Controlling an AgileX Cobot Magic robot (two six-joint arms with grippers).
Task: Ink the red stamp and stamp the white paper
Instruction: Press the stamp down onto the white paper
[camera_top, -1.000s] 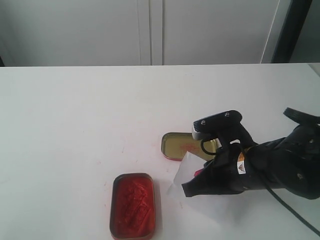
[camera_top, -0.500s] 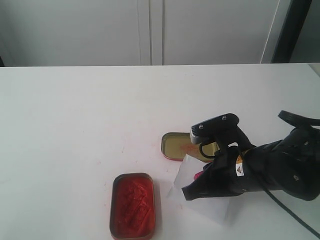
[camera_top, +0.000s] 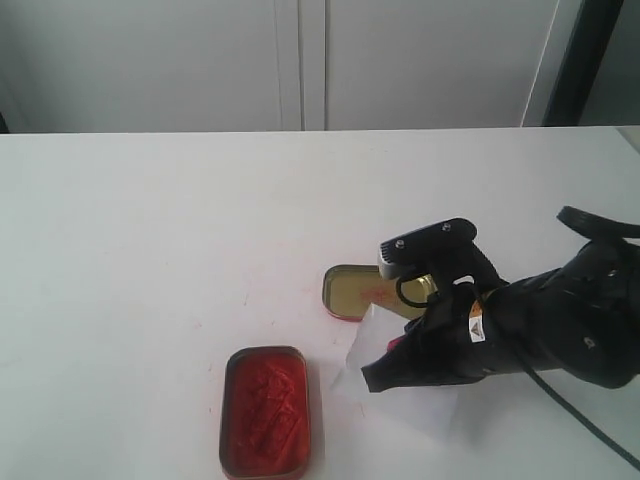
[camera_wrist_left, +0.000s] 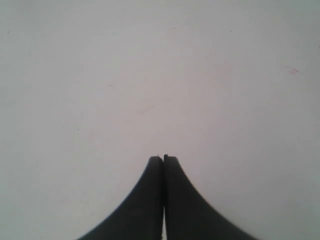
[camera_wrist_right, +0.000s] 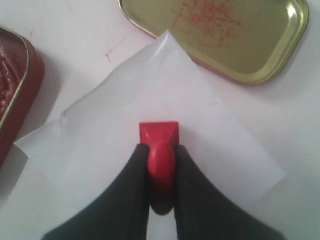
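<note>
My right gripper (camera_wrist_right: 161, 150) is shut on the knobbed handle of the red stamp (camera_wrist_right: 159, 132), whose rectangular base sits over the middle of the white paper (camera_wrist_right: 175, 95). From the exterior view the right gripper (camera_top: 385, 372) hangs low over the white paper (camera_top: 360, 350), and only a sliver of the red stamp (camera_top: 396, 344) shows beside the black arm. Whether the base touches the sheet I cannot tell. My left gripper (camera_wrist_left: 163, 158) is shut on nothing above bare white table and does not appear in the exterior view.
An open tin of red ink (camera_top: 265, 410) lies left of the paper near the table's front edge. Its gold lid (camera_top: 360, 290), marked with red smears, lies upside down just behind the paper. The tin (camera_wrist_right: 12, 85) and lid (camera_wrist_right: 225, 35) flank the sheet.
The right arm dipped slightly toward the table half a second ago and has come back up a little, still gripping the stamp. The tins have not moved, but the paper dipped and came back up a little with the stamp.
</note>
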